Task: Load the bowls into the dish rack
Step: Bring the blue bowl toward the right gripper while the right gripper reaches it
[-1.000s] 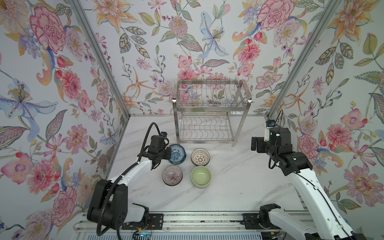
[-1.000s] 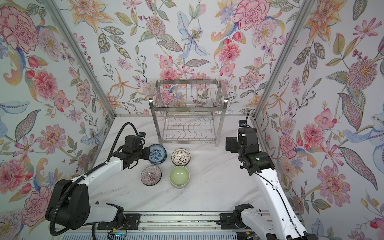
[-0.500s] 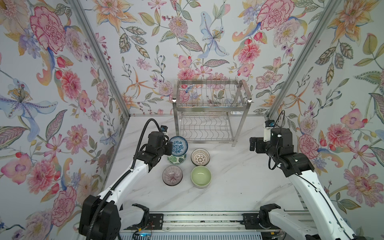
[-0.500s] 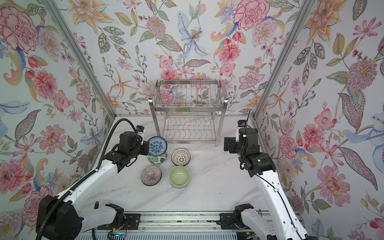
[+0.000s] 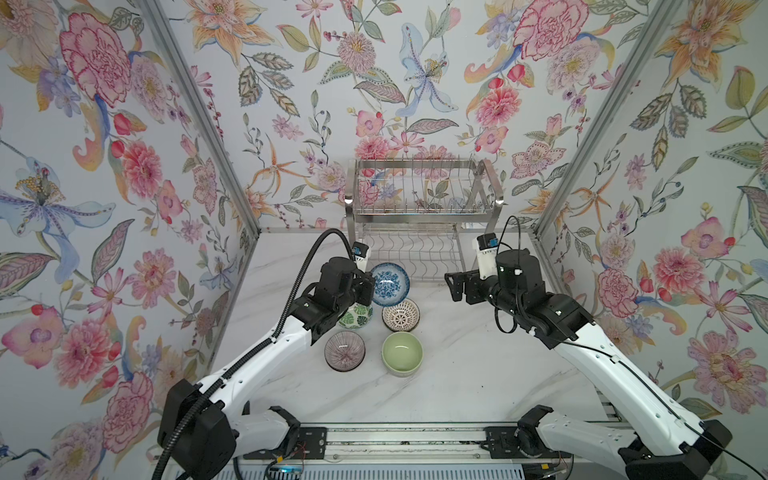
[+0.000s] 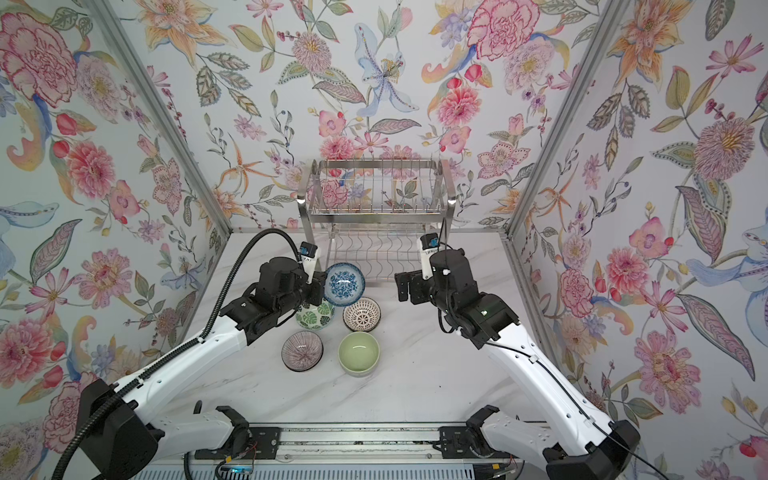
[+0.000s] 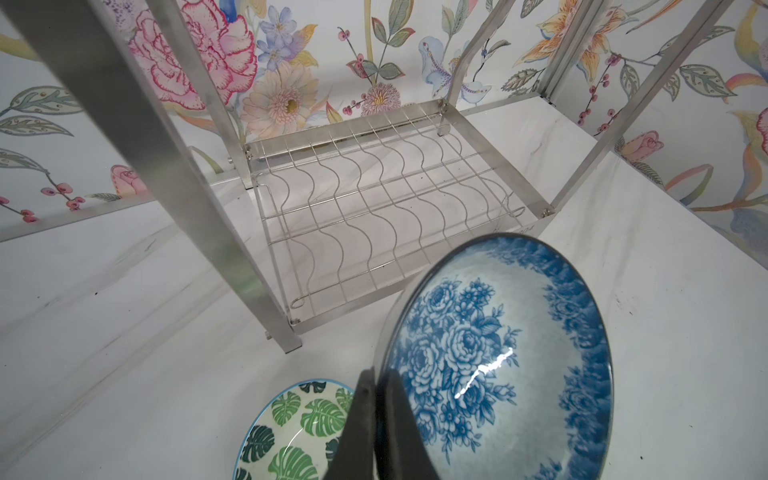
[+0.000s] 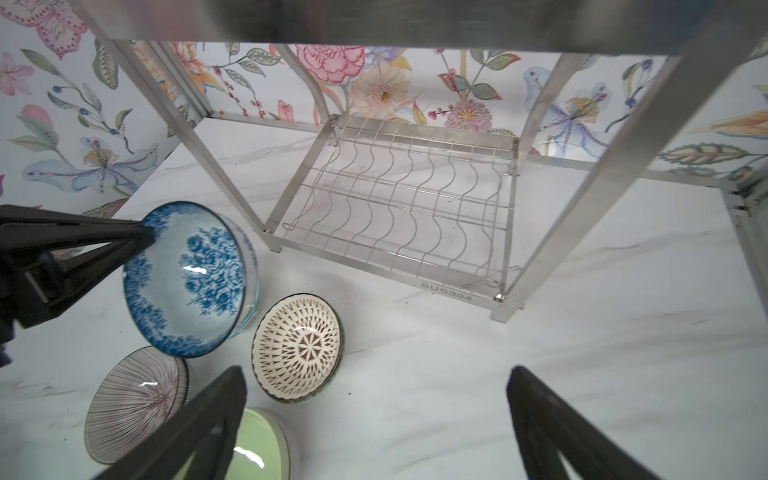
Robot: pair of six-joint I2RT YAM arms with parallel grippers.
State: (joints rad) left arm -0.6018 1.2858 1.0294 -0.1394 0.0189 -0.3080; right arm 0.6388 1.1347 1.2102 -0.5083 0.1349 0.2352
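Top views first: the left tool (image 5: 370,286) is clamped on the rim of the blue floral bowl (image 5: 390,284). It holds the bowl up off the bench (image 5: 457,374), tipped on edge with the inside facing up and toward the right arm. The bowl hangs behind and to the right of the leaf-print bowl (image 5: 355,321) and just in front of the dish rack (image 5: 419,208). So the bit that matters: the wavy lower shelf (image 5: 411,253) lies straight beyond the bowl, away from the robot and a touch to the right. The right tool (image 6: 404,287) is spread wide with nothing in it, near the rack's right side.

Left wrist view: the shelf opens dead ahead past the bowl's rim, and the front left leg (image 7: 232,257) is just beside that path. I'd guess that's the snag risk.

Right wrist view: the brown lattice bowl (image 8: 297,347), ribbed bowl (image 8: 133,403) and green bowl (image 8: 262,442) sit on the bench, short of the shelf. The left arm is obviously the nearer one. My guess is it hands the bowl over to the right tool.
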